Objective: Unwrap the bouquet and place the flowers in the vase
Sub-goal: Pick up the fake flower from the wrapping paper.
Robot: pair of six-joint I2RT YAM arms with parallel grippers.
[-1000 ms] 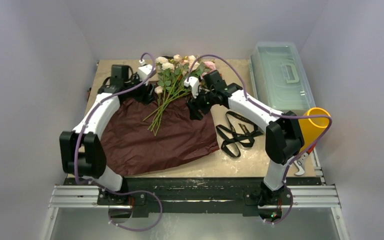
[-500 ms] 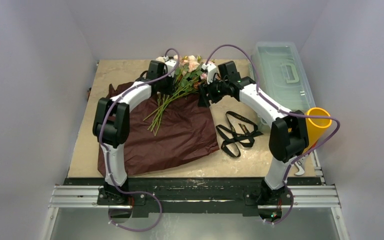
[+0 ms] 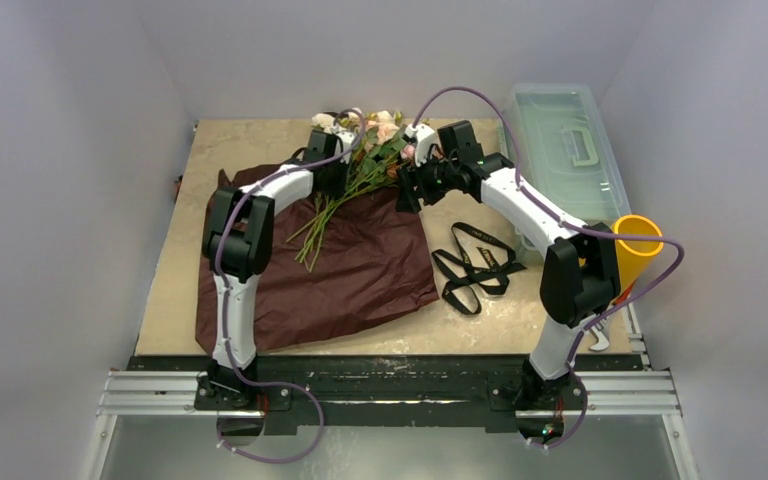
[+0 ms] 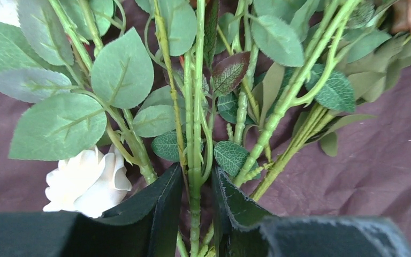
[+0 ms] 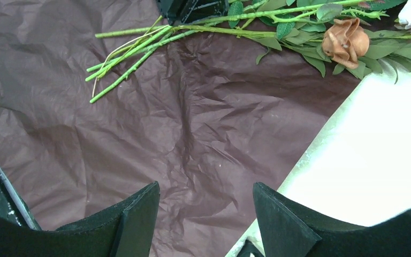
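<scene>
Crinkled maroon paper (image 3: 330, 270) lies spread flat across the middle of the table (image 3: 175, 265). At its 3 o'clock, just beside its edge, lies a loose black ribbon (image 3: 475, 265). A clear lidded box (image 3: 565, 150) sits at the table's 2 o'clock.

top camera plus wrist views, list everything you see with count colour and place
flowers: one bunch, cream, pink and peach, green stems, far middle, lying on the paper
paper: one sheet, dark maroon, spread across table centre
ribbon: one, black, loose, right of the paper
vase: one, yellow-orange, right edge of table
box: one, clear with handle, far right
table: one, tan, under everything
left pincer: one, black, closed on flower stems
right pincer: one, black, open above the paper
</scene>
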